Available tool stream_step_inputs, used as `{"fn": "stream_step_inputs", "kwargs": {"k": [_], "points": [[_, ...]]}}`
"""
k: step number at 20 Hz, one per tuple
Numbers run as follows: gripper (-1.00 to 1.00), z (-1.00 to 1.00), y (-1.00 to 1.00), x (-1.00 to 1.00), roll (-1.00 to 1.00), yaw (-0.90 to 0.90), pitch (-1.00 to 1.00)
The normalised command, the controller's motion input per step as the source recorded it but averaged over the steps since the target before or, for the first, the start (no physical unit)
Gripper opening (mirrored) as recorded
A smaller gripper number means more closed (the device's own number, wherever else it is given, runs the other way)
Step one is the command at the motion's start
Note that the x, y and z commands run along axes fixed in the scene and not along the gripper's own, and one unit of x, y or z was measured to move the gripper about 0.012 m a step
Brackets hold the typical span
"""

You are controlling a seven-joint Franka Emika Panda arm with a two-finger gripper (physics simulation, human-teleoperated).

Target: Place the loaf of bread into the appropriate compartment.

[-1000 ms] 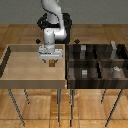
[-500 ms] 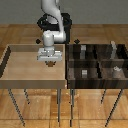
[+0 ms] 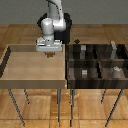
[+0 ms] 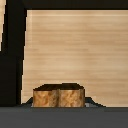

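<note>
Even, flat light on my workspace; the tray [image 3: 30, 70] is bright, the box [image 3: 97, 67] dim. Both views are coarse and soft-edged.

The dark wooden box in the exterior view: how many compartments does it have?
4, in a two-by-two grid in the dark wooden box: two far cells and two near ones. The near cell towards the light-wood tray holds a small grey cube.

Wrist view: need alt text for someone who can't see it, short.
A brown, crusty loaf of bread fills the near foreground, close under the camera, with dark grey gripper parts showing beside and below it. Behind it lies the floor of the light-wood tray, bounded by the tray's dark walls along two sides. Whether the gripper is clamped on the loaf cannot be told from this view.
</note>
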Motion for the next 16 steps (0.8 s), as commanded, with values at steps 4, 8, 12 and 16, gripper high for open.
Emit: {"fn": "stream_step_inputs", "kwargs": {"k": [4,8,12,16], "points": [[-1.00,1.00,0.00,0.00,0.00,0.00,0.00],[-1.00,0.00,0.75,0.00,0.00,0.00,0.00],[-1.00,0.00,1.00,0.00,0.00,0.00,0.00],[-1.00,0.00,1.00,0.00,0.00,0.00,0.00]]}}
